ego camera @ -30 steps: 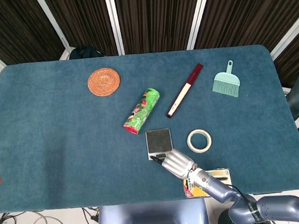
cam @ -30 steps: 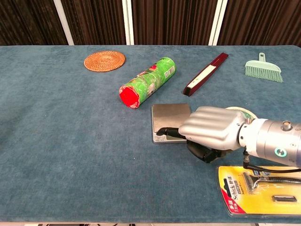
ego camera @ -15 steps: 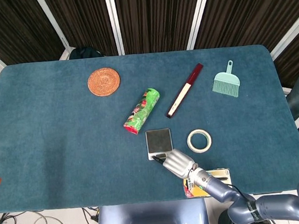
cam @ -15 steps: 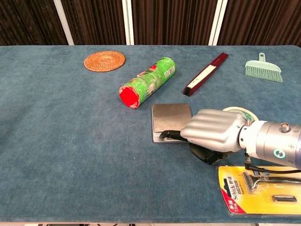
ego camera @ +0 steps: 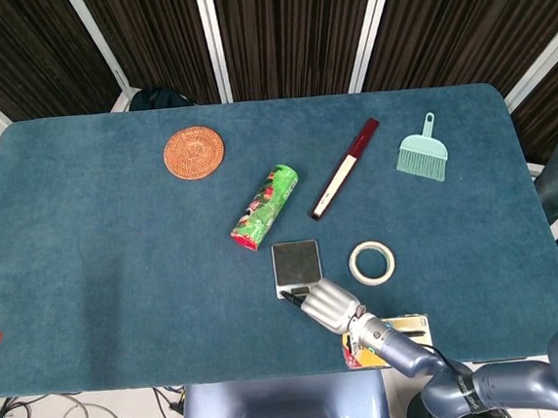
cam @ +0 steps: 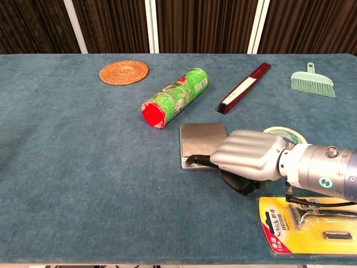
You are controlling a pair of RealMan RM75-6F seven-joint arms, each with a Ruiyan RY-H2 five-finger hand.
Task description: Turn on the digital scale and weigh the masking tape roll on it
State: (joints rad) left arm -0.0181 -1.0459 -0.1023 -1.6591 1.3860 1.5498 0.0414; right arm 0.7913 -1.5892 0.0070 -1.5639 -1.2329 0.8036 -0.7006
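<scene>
The small digital scale (ego camera: 296, 262) (cam: 203, 139) lies near the table's front, with a bare steel plate on top. My right hand (ego camera: 327, 304) (cam: 245, 159) hovers over its front edge, palm down, fingers curled under except one, its dark fingertip on the scale's front strip. It holds nothing. The masking tape roll (ego camera: 372, 262) (cam: 285, 134) lies flat on the cloth just right of the scale; in the chest view the hand hides part of it. My left hand is in neither view.
A green patterned can (ego camera: 264, 207) lies on its side behind the scale. Further back are a woven coaster (ego camera: 194, 153), a dark red flat case (ego camera: 344, 168) and a mint hand brush (ego camera: 422, 152). A yellow razor pack (cam: 309, 225) lies at the front edge under my right wrist.
My right hand has barely moved since half a second ago. Nothing else on the table has moved.
</scene>
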